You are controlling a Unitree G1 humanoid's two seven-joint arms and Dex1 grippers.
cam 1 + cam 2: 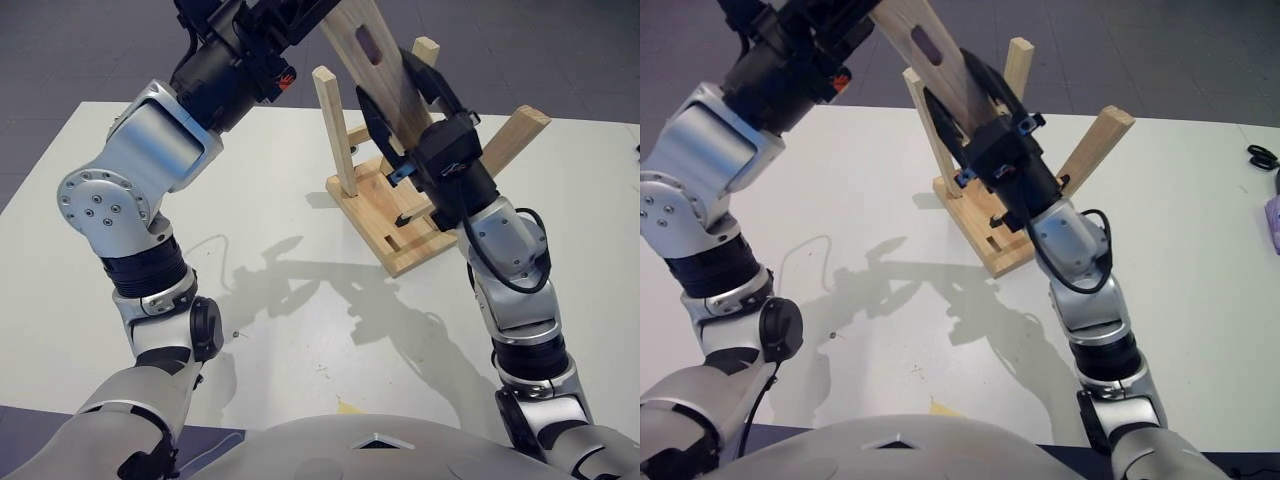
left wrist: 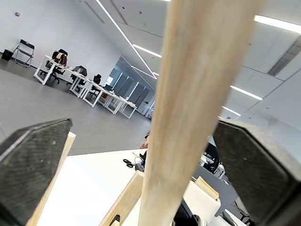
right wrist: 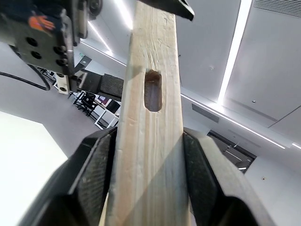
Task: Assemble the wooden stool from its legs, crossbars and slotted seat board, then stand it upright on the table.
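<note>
1. The seat board (image 1: 395,255) is pale wood with small rectangular slots by its near edge. It lies flat on the table.
2. An upright leg (image 1: 335,130) rises from the board's left end. A tilted leg (image 1: 515,135) leans outward on the right.
3. The slotted leg (image 1: 362,40), a pale plank with an oval hole, hangs tilted above the board, clamped between the right gripper's (image 3: 149,134) pads.

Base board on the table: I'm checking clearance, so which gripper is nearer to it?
Right. The right gripper clamps the plank well above the base board; the left gripper sits open around the plank's upper end, farther away.
</note>
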